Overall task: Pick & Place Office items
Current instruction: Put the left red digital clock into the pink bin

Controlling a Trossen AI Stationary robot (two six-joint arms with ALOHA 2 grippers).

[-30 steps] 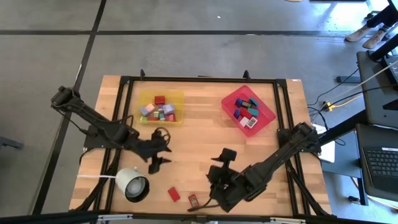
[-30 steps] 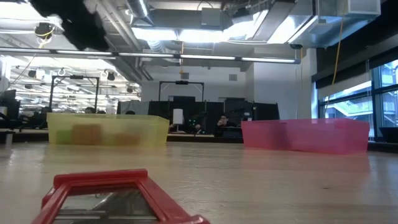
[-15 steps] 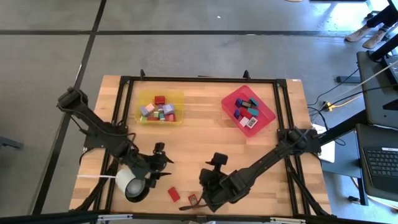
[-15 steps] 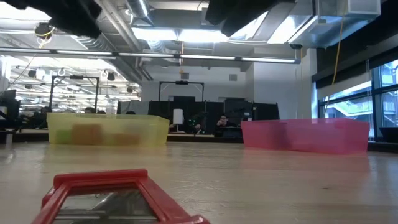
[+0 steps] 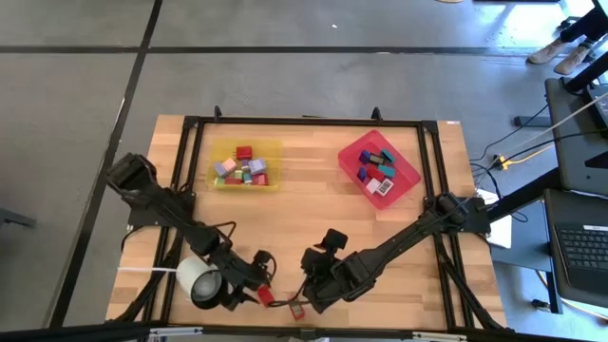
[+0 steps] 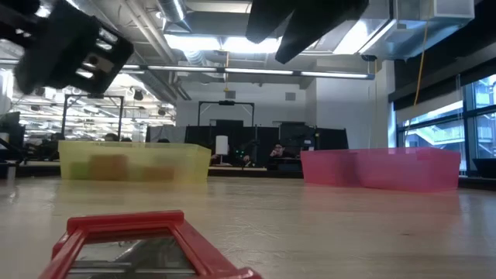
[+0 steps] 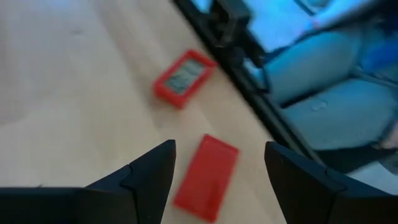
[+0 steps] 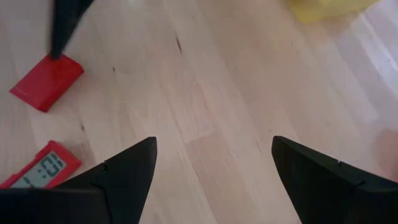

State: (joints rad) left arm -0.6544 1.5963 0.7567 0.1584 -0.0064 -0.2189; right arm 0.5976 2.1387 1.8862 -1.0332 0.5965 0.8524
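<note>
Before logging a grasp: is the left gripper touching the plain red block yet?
Apart. In the left wrist view the open left gripper frames the plain red block, with bare wood showing between it and each finger.

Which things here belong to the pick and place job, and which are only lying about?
Job:
- plain red block, open left gripper over it
- red block with display, near open right gripper
- blocks in yellow tray
- blocks in red tray

Lying about:
- white round lamp
- cables on floor
</note>
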